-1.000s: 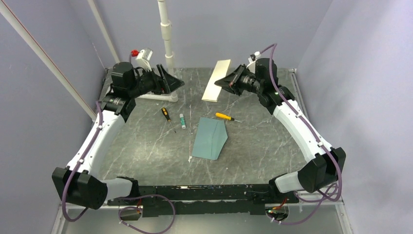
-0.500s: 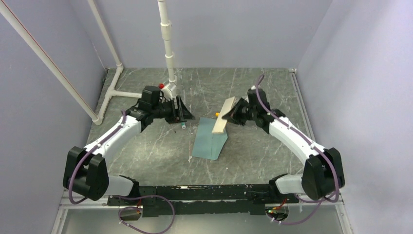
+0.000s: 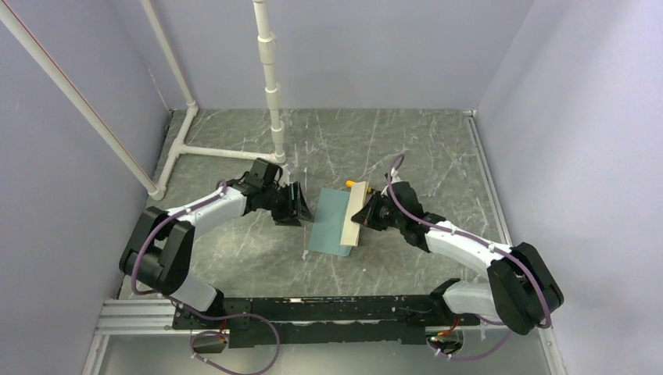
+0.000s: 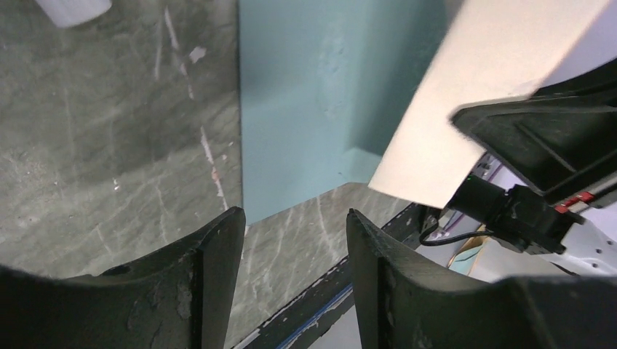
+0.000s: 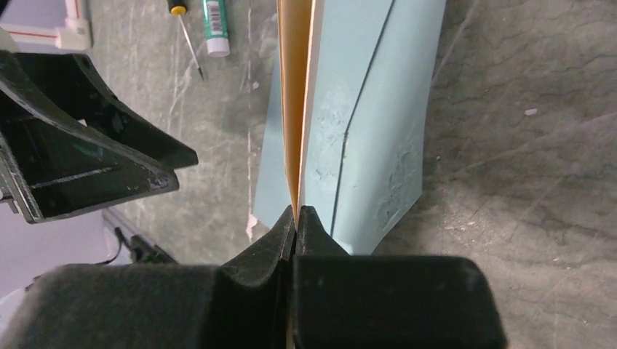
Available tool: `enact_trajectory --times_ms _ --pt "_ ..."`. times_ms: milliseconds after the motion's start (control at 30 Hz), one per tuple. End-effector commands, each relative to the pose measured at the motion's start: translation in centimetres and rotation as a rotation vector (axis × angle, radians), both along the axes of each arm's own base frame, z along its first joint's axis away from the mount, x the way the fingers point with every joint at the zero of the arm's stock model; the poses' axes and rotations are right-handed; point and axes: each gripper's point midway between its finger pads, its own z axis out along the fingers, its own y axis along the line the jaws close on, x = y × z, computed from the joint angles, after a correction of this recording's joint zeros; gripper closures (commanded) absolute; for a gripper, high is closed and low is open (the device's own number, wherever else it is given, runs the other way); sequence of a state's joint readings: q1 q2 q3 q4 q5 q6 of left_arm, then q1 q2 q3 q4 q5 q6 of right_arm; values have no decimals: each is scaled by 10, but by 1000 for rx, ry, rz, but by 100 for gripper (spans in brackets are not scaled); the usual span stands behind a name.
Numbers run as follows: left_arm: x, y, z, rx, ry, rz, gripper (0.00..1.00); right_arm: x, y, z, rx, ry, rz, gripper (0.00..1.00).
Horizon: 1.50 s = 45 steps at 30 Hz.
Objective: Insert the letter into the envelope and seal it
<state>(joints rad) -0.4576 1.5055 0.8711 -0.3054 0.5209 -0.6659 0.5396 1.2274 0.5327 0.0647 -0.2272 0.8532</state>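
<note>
Right fingers (image 5: 324, 238) clamp letter (image 3: 354, 217) over envelope (image 3: 328, 223); left fingers (image 4: 211, 283) apart; grey marble table (image 3: 406, 148), lilac walls (image 3: 375, 47).

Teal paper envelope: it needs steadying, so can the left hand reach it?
Probably yes: the open left hand hovers beside the flat teal paper envelope, nothing between; the right hand holds the cream letter over its right side.
</note>
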Motion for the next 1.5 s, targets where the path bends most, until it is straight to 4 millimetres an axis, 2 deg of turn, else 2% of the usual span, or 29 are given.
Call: enact_trajectory --times_ms 0,133,233,400,567,667,867,1200,1467 --pt "-10 4 -23 65 57 -3 43 31 -10 12 -37 -193 -105 100" --pt "-17 8 -40 137 105 -13 46 31 -21 4 -64 -240 -135 100" --pt "-18 11 -49 190 122 -17 47 31 -29 -16 -99 -236 -164 100" --pt "-23 16 -60 251 183 -18 48 33 -31 -28 -124 -251 -186 100" --pt "-36 8 -70 215 307 -6 49 30 -26 -37 -158 -269 -173 100" --pt "-37 6 -75 208 322 -7 52 27 -22 -42 -183 -280 -159 100" --pt "-35 7 -74 220 307 -8 56 24 -16 -41 -157 -307 -130 100" --pt "-37 9 -77 228 304 -9 57 16 9 -38 -11 -260 -81 100" --pt "-40 11 -80 242 312 -7 60 22 11 -39 3 -245 -112 100"
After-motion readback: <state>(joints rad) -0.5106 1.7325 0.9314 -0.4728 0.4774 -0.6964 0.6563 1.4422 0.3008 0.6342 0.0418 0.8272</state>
